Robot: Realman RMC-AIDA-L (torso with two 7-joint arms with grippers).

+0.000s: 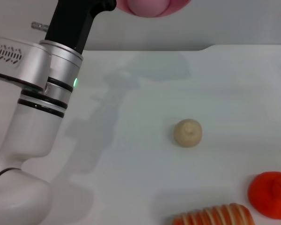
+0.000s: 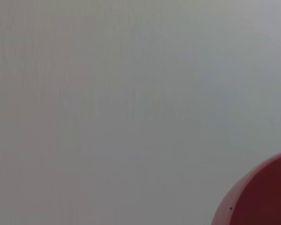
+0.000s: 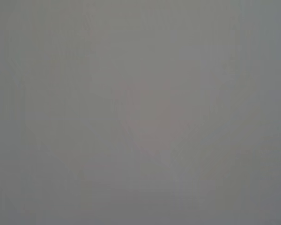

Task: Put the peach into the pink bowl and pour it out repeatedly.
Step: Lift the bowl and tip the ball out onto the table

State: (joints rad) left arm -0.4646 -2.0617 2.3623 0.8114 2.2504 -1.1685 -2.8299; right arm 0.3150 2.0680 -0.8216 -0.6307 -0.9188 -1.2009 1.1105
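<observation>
One pink bowl (image 1: pixel 154 7) was seen raised at the head view's top edge, beside the left arm (image 1: pixel 42 93). One beige bun (image 1: pixel 188 133), one tangerine (image 1: pixel 270 194) and one striped loaf (image 1: pixel 215 216) were counted on the white table (image 1: pixel 131 154). The left gripper was nearly shut, the right one half open.

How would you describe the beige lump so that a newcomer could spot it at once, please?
Start at the white table in the head view and look right of centre. There the beige lump sits alone, apart from the orange fruit and the striped item nearer the front right corner. It alone is pale, round and topped with a small nub.
</observation>
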